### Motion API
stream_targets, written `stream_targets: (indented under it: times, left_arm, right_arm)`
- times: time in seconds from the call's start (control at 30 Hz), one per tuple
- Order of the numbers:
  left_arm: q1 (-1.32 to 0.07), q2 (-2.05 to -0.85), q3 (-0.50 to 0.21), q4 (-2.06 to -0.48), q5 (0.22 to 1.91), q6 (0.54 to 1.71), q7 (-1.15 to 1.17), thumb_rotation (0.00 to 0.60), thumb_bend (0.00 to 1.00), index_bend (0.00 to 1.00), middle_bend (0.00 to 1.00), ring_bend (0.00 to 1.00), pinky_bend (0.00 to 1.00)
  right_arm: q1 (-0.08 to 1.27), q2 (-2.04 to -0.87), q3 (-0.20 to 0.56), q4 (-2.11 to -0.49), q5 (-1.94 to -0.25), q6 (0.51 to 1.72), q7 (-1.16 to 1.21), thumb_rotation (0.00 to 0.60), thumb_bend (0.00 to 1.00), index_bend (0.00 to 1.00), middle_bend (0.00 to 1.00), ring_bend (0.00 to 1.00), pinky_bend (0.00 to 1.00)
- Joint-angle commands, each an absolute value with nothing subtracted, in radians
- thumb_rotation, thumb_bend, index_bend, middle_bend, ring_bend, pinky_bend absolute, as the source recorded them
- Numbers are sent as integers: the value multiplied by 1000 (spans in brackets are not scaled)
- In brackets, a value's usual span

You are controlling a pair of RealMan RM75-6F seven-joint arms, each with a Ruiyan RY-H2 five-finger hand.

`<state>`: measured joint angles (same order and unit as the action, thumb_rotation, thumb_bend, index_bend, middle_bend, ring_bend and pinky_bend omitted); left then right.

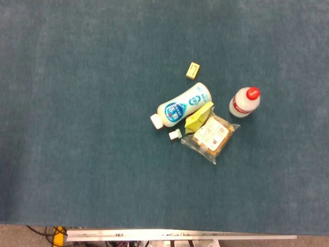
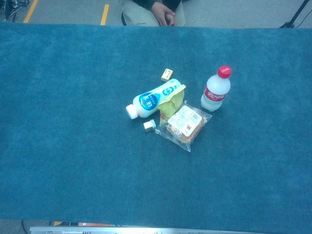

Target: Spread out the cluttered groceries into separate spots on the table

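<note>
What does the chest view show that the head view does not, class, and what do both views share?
Only the chest view shows a seated person's clasped hands beyond the table's far edge, plus yellow floor lines. Both views show a metal rail and cables at the table's near edge. Both show the blue table, the lying white bottle, the upright red-capped bottle, the yellow packet, the clear bread bag and two small cubes. Neither shows a robot hand.

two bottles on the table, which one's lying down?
The white bottle with the blue label, on its side against the yellow packet. The red-capped bottle stands upright, apart.
</note>
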<state>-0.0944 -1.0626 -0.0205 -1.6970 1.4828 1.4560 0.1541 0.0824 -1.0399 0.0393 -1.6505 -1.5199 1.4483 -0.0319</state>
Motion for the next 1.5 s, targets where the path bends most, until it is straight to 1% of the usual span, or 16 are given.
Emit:
stream_targets:
  times: [0.03, 0.17, 0.43, 0.57, 0.7, 0.83, 0.97, 1.07, 1.27, 1.5]
  left_arm:
    - [-92, -1060, -18, -1700, 1480, 1454, 160, 600, 441, 373, 350, 269, 217]
    - [-85, -1056, -19, -1709, 1479, 1467, 166, 600, 441, 374, 350, 269, 217]
    - [-90, -1044, -23, -1734, 1488, 1470, 183, 600, 441, 374, 350, 269, 217]
    - [-94, -1040, -22, -1743, 1495, 1466, 189, 600, 441, 373, 350, 269, 217]
    - [-95, -1031, -20, -1751, 1491, 1458, 191, 600, 441, 374, 350, 269, 217]
    - [-94, -1026, -21, -1750, 1484, 1456, 186, 600, 441, 374, 350, 269, 217]
    - [-93, -1025, -23, -1747, 1482, 1459, 180, 600, 441, 374, 350, 269, 217]
    - [-90, -1026, -22, -1741, 1481, 1461, 173, 600, 441, 374, 350, 269, 217]
    - [-77, -1015, -23, -1733, 1475, 1479, 161, 600, 441, 374, 350, 269, 217]
    - [-79, -1009, -27, -1728, 1466, 1472, 157, 600, 441, 374, 350, 269, 217]
  right_arm:
    - [86, -1038, 40, -1650, -1519, 1444, -31, 600, 164, 206, 343, 203, 216]
    - [95, -1038, 40, -1646, -1522, 1430, -19, 600, 163, 206, 343, 203, 216]
    - [127, -1009, 46, -1664, -1556, 1405, 68, 600, 123, 206, 343, 203, 216]
    - [166, -977, 47, -1691, -1582, 1358, 117, 600, 74, 206, 343, 203, 216]
    - [227, -953, 53, -1730, -1599, 1281, 147, 600, 35, 203, 335, 203, 220]
    - [295, -947, 63, -1760, -1595, 1185, 173, 600, 2, 132, 294, 207, 245]
    - [367, -951, 81, -1777, -1573, 1086, 218, 600, 0, 49, 249, 199, 245]
    - [415, -964, 93, -1778, -1560, 1027, 242, 600, 0, 13, 229, 188, 244]
    - [462, -998, 110, -1762, -1539, 995, 243, 600, 0, 0, 215, 187, 244]
    - [497, -1032, 119, -1740, -1499, 965, 240, 600, 0, 0, 211, 185, 245]
